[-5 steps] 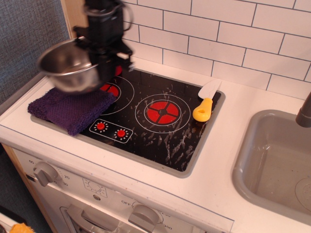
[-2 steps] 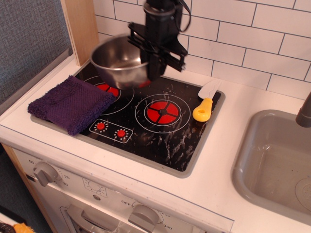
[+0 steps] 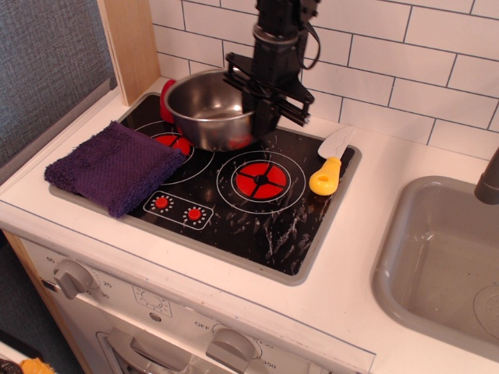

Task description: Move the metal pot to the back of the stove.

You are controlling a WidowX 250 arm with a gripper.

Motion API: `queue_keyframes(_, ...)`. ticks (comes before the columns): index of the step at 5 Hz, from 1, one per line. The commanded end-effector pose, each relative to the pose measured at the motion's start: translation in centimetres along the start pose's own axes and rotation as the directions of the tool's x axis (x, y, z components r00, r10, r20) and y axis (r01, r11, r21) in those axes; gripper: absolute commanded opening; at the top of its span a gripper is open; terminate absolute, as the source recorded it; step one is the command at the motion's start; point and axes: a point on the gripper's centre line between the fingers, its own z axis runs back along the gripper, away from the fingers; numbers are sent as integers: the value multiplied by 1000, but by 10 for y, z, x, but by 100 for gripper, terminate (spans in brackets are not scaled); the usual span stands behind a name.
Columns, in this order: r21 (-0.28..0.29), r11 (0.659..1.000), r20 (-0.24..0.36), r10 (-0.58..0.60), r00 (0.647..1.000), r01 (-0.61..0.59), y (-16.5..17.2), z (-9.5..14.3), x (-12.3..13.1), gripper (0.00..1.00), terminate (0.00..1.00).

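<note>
Observation.image: one claw (image 3: 261, 117) gripping one metal pot (image 3: 209, 107) over stove (image 3: 273, 214); two burners.

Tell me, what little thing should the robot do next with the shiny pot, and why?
Probably lower it straight down. The tool grips the metal pot by its right rim, and the pot already sits over the back of the stove, behind the left burner. Whether it touches the glass yet, I cannot tell.

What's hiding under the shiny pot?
Under the metal pot, gripped by the tool, lies the black stove and part of its left red burner. A red thing peeks out behind; the pot covers the rest.
</note>
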Motion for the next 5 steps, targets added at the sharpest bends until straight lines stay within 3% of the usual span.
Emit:
queue_keyframes(1,-1,998,86,-63,994,63,-18,24,16,0,0)
queue_keyframes(2,-4,1000,75,14,997,-14,-13,27,15,100,0)
queue_keyframes(3,-39,993,59,113,992,-110,2,26,13,100,0)
queue_keyframes(5,-66,986,139,161,977,-153,8,67,2,100,0)
